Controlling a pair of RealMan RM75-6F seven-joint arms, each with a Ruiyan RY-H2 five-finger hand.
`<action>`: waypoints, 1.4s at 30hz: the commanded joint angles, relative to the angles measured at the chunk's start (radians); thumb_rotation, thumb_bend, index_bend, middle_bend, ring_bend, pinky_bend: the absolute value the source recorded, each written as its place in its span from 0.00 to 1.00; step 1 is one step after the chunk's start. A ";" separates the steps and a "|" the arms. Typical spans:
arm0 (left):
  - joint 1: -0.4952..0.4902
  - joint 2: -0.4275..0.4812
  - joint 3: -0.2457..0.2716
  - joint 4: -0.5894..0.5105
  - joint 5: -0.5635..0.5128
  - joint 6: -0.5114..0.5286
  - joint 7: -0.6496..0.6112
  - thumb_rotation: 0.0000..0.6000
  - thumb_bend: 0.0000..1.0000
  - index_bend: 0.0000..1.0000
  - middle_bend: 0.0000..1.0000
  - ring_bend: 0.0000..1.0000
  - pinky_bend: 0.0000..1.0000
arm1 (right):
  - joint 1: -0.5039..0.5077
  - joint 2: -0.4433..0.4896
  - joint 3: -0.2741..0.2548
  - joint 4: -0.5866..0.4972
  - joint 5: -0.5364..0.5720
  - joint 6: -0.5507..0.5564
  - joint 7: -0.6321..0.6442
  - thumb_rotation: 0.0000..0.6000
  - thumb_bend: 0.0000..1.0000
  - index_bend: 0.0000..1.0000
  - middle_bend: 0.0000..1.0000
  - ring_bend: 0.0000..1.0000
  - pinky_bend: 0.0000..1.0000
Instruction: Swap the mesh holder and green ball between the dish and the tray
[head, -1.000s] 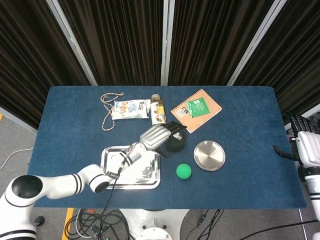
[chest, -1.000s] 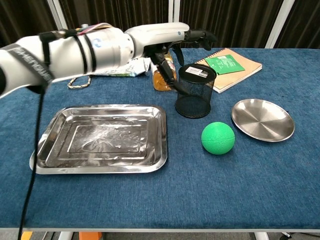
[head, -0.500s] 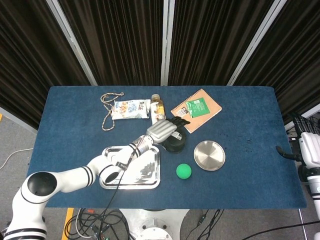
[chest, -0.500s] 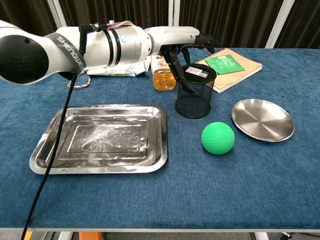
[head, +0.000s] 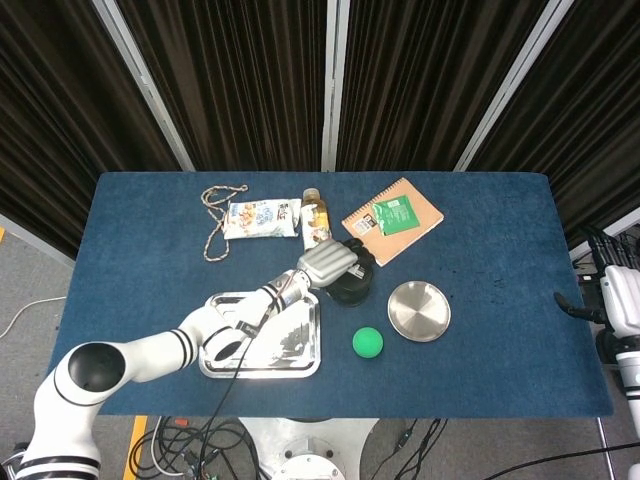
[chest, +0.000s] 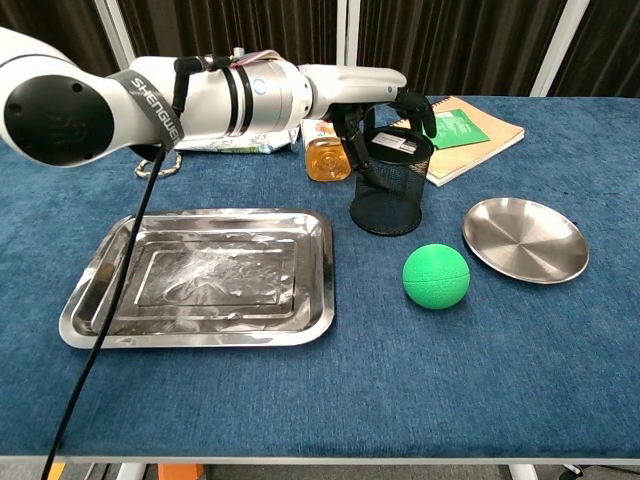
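While the tray (chest: 205, 270) sits bare at the left on the blue worktop (chest: 320, 380), the left arm reaches across above it toward centre. Behind the tray: rope (head: 214, 222), snack packet (head: 260, 217), amber bottle (chest: 326, 155).

Left robot hand (chest: 385, 100) is on the top of the mesh holder (chest: 390, 190): fingers (chest: 425, 108) curl down over the upturned base, thumb side at the near-left edge of the base. Reads as a grip on the base; the head view shows the same, hand covering the holder's top (head: 345, 270). The holder stands upside down on the worktop, just right of the tray, on neither tray nor dish.

Green ball (chest: 436, 276) lies on the worktop, in front and slightly right of the holder, between tray and dish, touching neither. Dish (chest: 525, 240) is right of the ball, nothing in it. Notebook (chest: 462, 135) with a green packet (chest: 447, 128) on it lies behind the holder.

Right robot hand (head: 620, 300) is at the far right edge of the head view, off the worktop; can't tell how its fingers lie.
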 joint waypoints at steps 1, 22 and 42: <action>-0.001 -0.006 0.007 0.011 0.007 0.007 0.005 1.00 0.22 0.28 0.26 0.17 0.44 | 0.001 -0.001 0.002 -0.001 0.004 0.000 -0.005 1.00 0.18 0.00 0.03 0.00 0.00; 0.229 0.321 0.024 -0.491 -0.055 0.281 0.178 1.00 0.25 0.35 0.35 0.26 0.53 | 0.005 -0.006 0.007 -0.007 0.009 -0.008 -0.019 1.00 0.18 0.00 0.03 0.00 0.00; 0.520 0.377 0.243 -0.694 -0.024 0.511 0.446 1.00 0.24 0.35 0.35 0.26 0.52 | 0.018 -0.029 -0.005 -0.030 -0.003 -0.018 -0.067 1.00 0.18 0.00 0.03 0.00 0.00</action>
